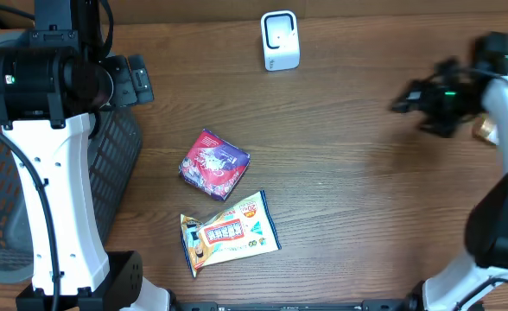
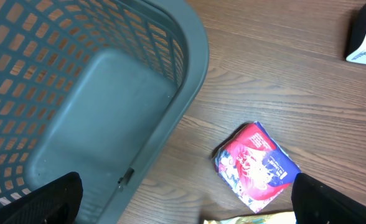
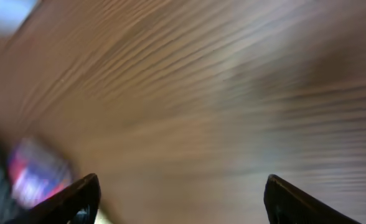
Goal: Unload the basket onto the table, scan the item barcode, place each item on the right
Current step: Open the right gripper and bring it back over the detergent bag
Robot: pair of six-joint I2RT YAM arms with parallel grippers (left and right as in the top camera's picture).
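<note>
Grey plastic mesh basket [image 2: 192, 68]: we see bare floor only. Red-purple square packet [image 1: 213, 163] on wooden tabletop [image 1: 366, 216] just right of basket; yellow-white flat snack pouch [image 1: 229, 231] farther from basket. Left jaws, right jaws both spread, gripping nothing.

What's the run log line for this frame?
left gripper open, empty | right gripper open, empty | red packet and yellow packet on table, unheld | scanner at far side

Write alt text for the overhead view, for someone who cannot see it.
Two snack packets lie mid-table: a red-and-purple packet and, just nearer the robot, a yellow-and-white packet. A small white scanner stands at the far edge; a grey mesh basket sits left, beneath the left arm.
</note>
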